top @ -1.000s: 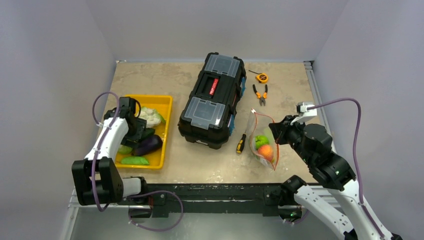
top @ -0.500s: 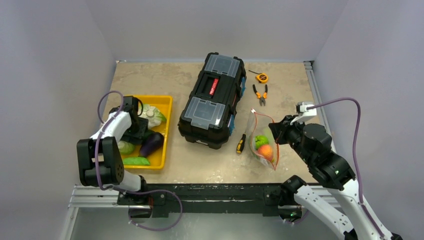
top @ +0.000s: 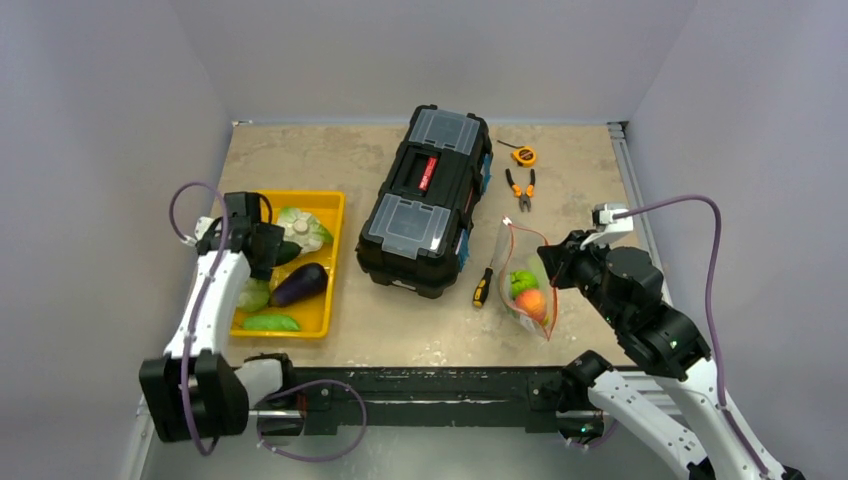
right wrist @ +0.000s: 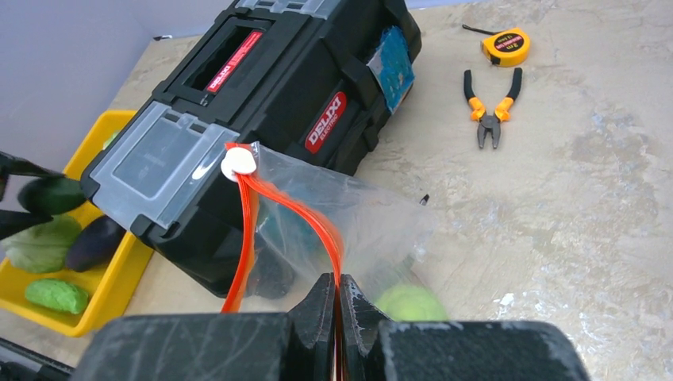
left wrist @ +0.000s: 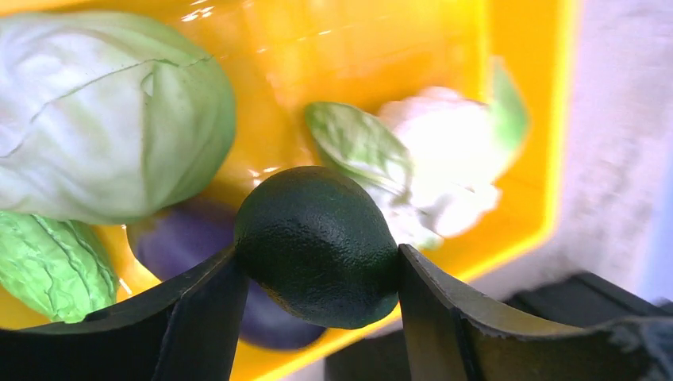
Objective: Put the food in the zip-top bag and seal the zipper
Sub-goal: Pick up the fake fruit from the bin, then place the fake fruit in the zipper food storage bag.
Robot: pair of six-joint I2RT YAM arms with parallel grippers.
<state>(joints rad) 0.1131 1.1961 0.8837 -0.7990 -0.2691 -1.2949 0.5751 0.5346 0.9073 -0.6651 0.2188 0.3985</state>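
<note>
My left gripper (top: 264, 246) is shut on a dark green round food piece (left wrist: 317, 244) and holds it above the yellow tray (top: 331, 206). In the tray lie a purple eggplant (top: 298, 284), a white cauliflower (top: 300, 228), a pale green cabbage (left wrist: 103, 111) and a green piece (top: 270, 322). My right gripper (top: 552, 268) is shut on the red-orange zipper (right wrist: 301, 210) of the clear zip-top bag (top: 525, 262) and holds its mouth open and raised. A green piece (top: 521, 283) and an orange piece (top: 533, 303) lie inside the bag.
A black toolbox (top: 425, 195) stands in the middle, between the tray and the bag. A black-and-yellow screwdriver (top: 483, 285) lies just left of the bag. Orange-handled pliers (top: 520, 188) and a tape measure (top: 523, 155) lie behind the bag.
My left arm has swung its elbow outward and its wrist has risen a little over the tray with the dark green piece. The eggplant is now uncovered. The right arm has not moved.
</note>
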